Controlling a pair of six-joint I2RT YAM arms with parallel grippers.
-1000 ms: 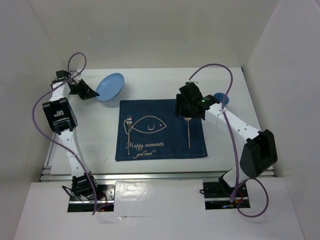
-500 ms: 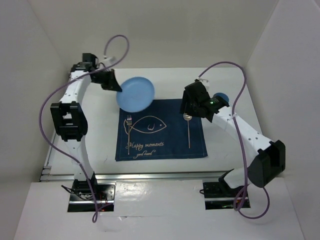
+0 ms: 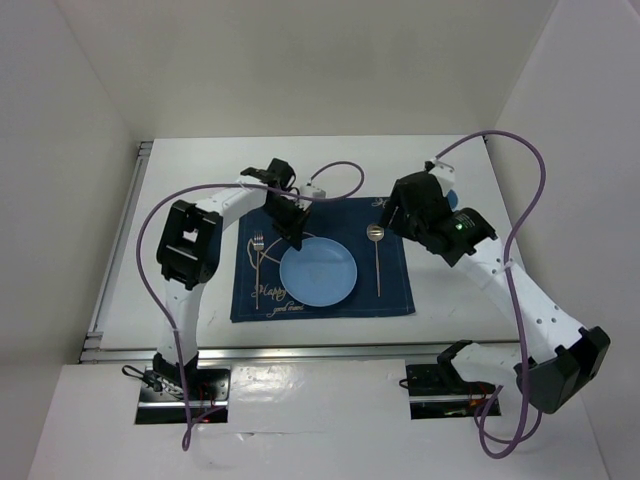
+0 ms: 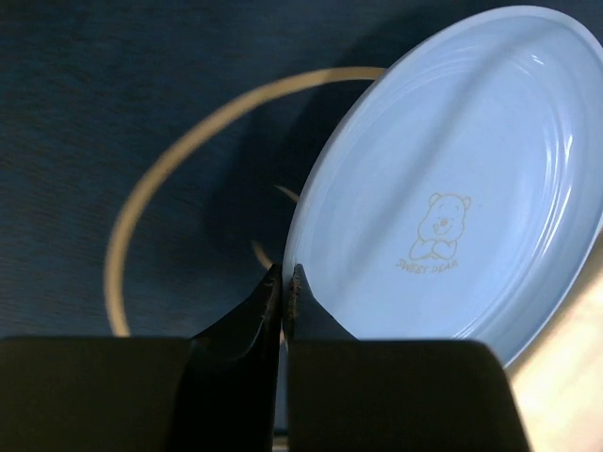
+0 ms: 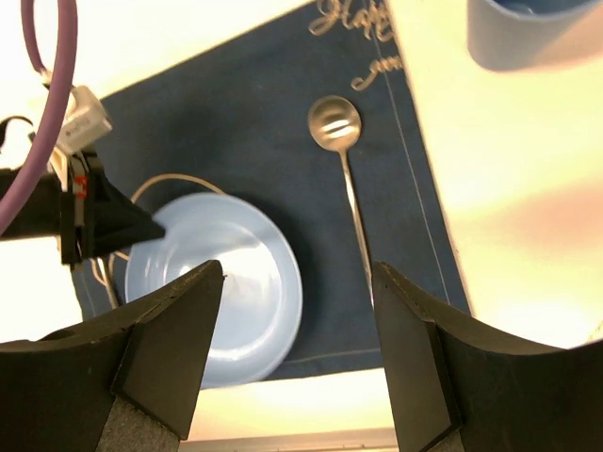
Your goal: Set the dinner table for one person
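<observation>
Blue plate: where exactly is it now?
In the top view the blue plate is centred on the navy placemat, between the fork (left) and the spoon (right), its rim pinched by the left gripper.

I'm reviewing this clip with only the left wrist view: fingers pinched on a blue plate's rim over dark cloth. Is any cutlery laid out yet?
Observer: Yes. From above, a fork lies on the left part of the placemat and a spoon on its right part. The plate is between them.
Operator: What is the other arm doing?
Observer: The right gripper hangs open near the spoon's bowl, holding nothing.
Operator: Is anything off the mat?
Observer: A blue cup stands on the white table, beside the mat's far right corner.
</observation>
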